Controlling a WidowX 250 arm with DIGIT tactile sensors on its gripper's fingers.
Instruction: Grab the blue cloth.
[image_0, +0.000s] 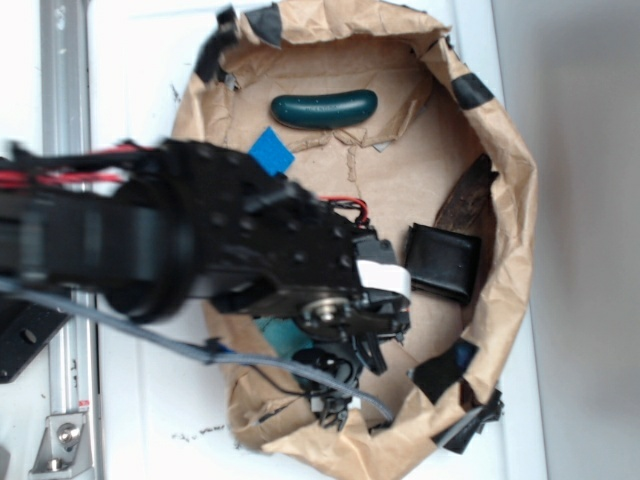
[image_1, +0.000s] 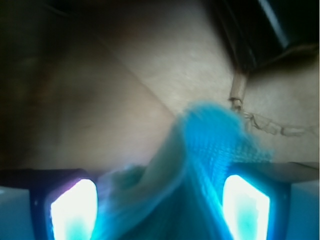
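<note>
we are looking down on a crumpled brown paper nest (image_0: 500, 150) taped with black strips onto the white bench (image_0: 130, 400), and our arm is reaching in from the left so that it is covering most of the near half. the blue cloth (image_1: 210, 150) is sitting under the wrist, near the front of the nest; from outside only a small teal sliver (image_0: 272, 328) is showing below the arm. in the wrist view the cloth is bunching up into a peak between the two glowing fingers (image_1: 245, 207), with fabric filling the gap and spilling toward the camera. we judge that the pincer (image_1: 160, 210) is straddling the cloth so a squeeze will gather a fold, and it is still fully open around it. the other things are lying apart from the work: the dark teal sausage-shaped thing (image_0: 323, 108) at the far side, the flat royal-blue rectangle (image_0: 271, 151) just nearer, and the black square block (image_0: 443, 261) to the right, none touching the cloth.
</note>
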